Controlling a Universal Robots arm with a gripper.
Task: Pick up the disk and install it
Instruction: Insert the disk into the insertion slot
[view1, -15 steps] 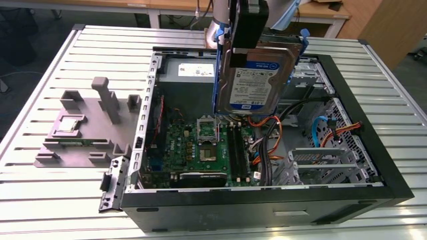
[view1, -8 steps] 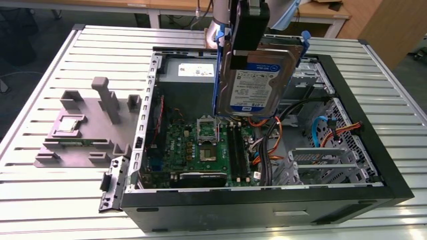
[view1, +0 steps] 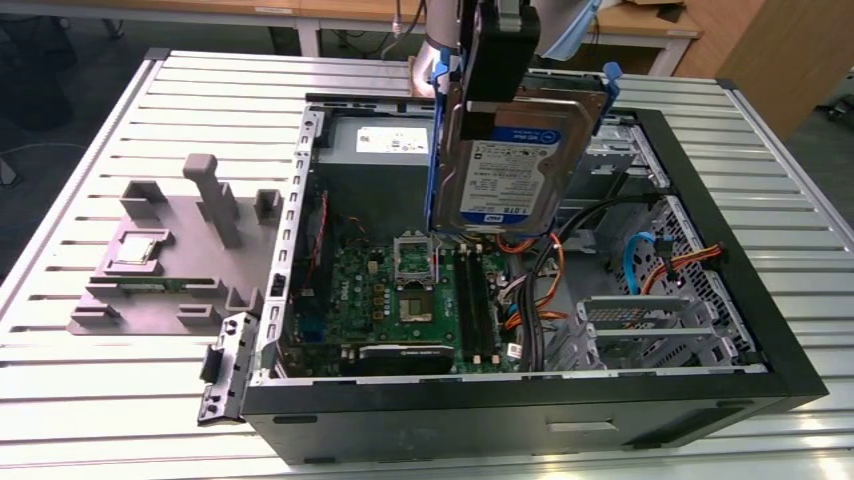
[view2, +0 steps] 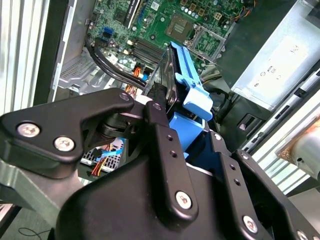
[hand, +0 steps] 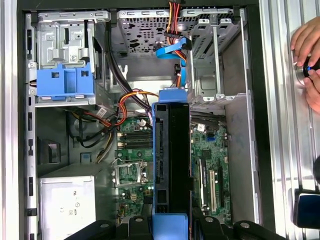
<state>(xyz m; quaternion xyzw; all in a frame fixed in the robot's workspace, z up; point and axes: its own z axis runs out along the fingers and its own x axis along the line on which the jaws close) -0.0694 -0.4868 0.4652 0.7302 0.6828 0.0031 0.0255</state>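
The disk, a silver-grey drive with a white-and-blue label in a blue plastic caddy, hangs upright above the open computer case. My gripper is shut on its upper end. In the second wrist view the black fingers clamp the blue caddy of the disk, with the gripper over the motherboard. The first wrist view looks along the disk's black edge, which hovers over the motherboard just short of a bare metal drive cage. The gripper shows at that picture's edge.
Inside the case lie the green motherboard, a grey power supply, orange and blue cables and another blue caddy seated in a bay. A grey fixture stands on the slatted table at the exterior view's left. A person's hand rests beside the case.
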